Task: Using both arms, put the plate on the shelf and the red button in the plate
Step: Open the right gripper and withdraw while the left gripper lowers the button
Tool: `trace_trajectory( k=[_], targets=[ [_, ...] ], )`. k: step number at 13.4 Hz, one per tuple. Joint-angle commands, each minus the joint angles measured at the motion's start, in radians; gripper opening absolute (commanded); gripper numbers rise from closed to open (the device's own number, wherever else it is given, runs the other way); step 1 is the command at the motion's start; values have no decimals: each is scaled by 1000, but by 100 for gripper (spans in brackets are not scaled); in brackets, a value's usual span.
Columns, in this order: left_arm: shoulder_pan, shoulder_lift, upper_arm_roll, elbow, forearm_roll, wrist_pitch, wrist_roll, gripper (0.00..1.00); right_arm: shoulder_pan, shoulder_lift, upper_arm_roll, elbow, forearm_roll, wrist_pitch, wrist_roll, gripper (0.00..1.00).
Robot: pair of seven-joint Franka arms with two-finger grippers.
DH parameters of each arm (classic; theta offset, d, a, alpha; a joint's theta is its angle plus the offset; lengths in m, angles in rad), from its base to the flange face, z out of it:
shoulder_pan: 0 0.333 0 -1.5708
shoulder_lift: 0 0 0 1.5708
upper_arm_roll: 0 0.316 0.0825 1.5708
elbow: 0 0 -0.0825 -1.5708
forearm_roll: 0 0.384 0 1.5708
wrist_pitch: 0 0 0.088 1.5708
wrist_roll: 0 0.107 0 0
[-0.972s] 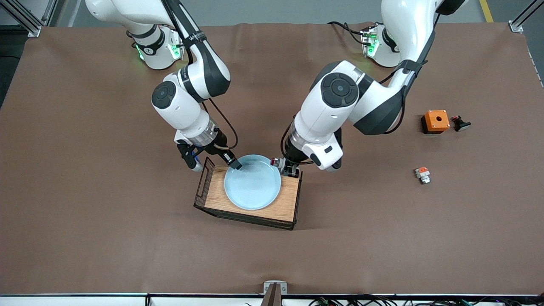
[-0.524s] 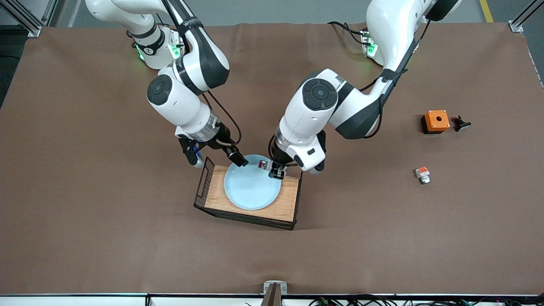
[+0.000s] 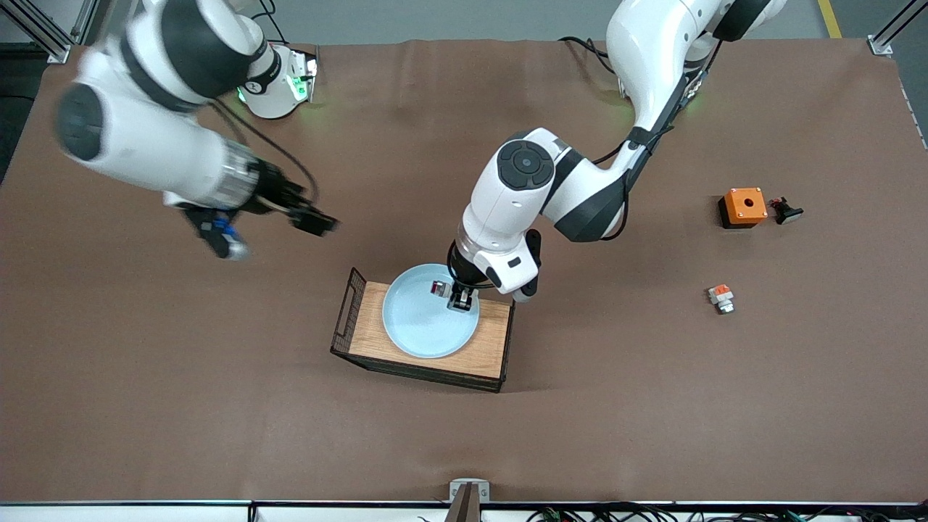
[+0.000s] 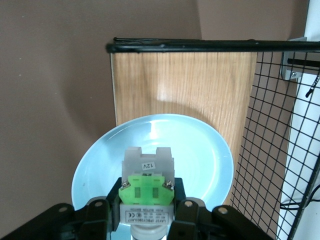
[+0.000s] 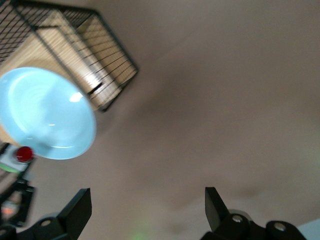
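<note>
The left arm's wrist covers most of the left gripper [image 3: 457,299] in the front view, and its wrist view cuts the red button [image 4: 148,186] off at the lower edge, so the red cap shows only in the front and right wrist views. That gripper is clamped tight on the red button, green block up, over the pale blue plate [image 3: 417,326]. The plate sits in the wire-sided basket with a wooden floor [image 3: 493,341] near the table's middle. The right gripper [image 3: 272,225] is blurred, hanging over bare brown table toward the right arm's end, its jaws spread wide and holding nothing, fingers [image 5: 80,207] well apart.
</note>
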Motion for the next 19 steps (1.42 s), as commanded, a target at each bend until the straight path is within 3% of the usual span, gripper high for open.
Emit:
trace_trajectory(
  k=[1,4,6,9,11,12,13,16,19],
  targets=[
    [-22,28,19,31,6,12,22,1,-106,-44,19,11,-103,-114,-239,100],
    [-24,48,19,31,4,26,22,1,-273,-49,25,75,-150,-226,-527,100],
    [-24,67,19,31,4,54,22,2,-379,-53,26,77,-224,-244,-762,100],
    [-24,68,19,31,4,64,27,5,-533,-99,26,31,-256,-236,-1032,100],
    [-24,79,17,31,4,74,59,22,-533,-153,26,17,-334,-242,-1060,100],
    [-24,77,17,29,4,74,88,38,-531,-179,26,17,-347,-238,-1097,100],
    [-25,77,19,29,4,74,99,99,-527,-196,31,17,-364,-235,-1106,100],
    [-24,76,17,29,4,71,111,100,-545,-245,94,17,-387,-212,-1109,100],
    [-9,58,6,29,3,8,146,100,-696,-267,271,26,-393,-201,-1109,100]
  ],
)
